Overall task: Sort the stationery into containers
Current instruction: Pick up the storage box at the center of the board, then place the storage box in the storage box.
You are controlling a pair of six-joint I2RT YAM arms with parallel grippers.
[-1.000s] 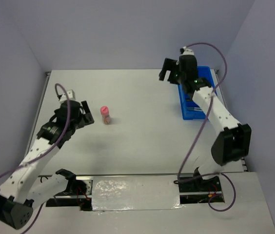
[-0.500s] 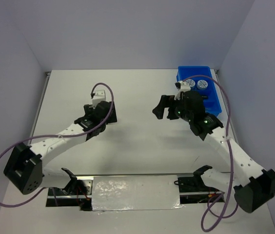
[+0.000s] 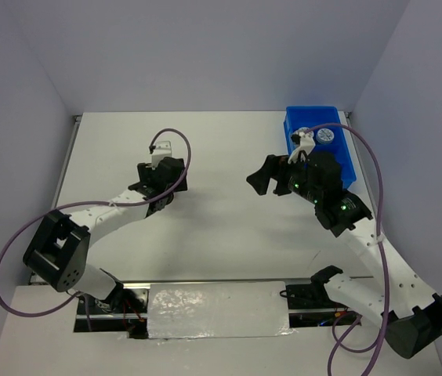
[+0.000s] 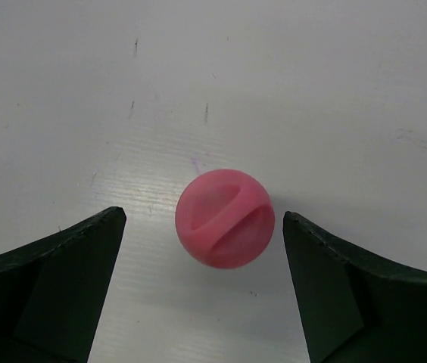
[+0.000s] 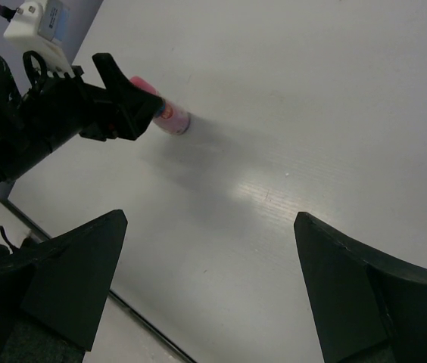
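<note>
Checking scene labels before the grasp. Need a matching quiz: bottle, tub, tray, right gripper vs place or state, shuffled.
1. bottle
2. tub
3. tray
4. right gripper

A. open, empty
B. far right corner of the table
C. inside the tray
D. upright between the open left fingers

Pairs: 1-D, 2-C, 3-B, 4-A

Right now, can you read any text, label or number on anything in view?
None readable.
Pink bottle: a label patch on its side, too blurred to read.
Round tub in the blue tray: lid print too small to read.
</note>
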